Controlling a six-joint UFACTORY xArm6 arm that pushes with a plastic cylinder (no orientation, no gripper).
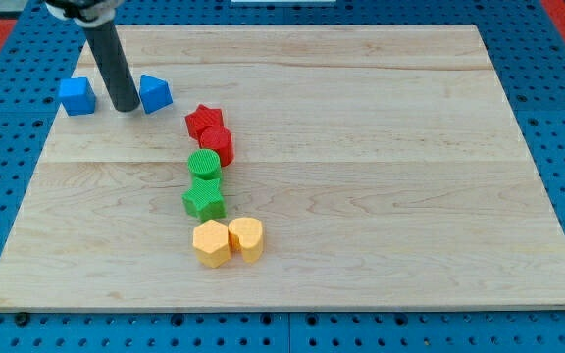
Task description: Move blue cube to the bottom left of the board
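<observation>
My tip (126, 106), a bare rod end effector holding nothing, rests on the wooden bench (381, 147) between the blue cube (77, 96) and blue triangular block (155, 93).

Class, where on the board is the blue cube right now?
The blue cube sits near the board's top-left corner, at its left edge, just left of my tip, which separates it from the blue triangular block.

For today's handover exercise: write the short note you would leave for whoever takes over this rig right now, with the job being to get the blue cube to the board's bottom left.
My tip is on the board near the view's top left, between the blue cube on its left and the blue triangular block on its right.
Done: nothing that shows; the cube sits at the top left.
Left: push the cube down the left edge to the bottom left corner. The red, green and yellow blocks lie mid-board, off that path.
</observation>
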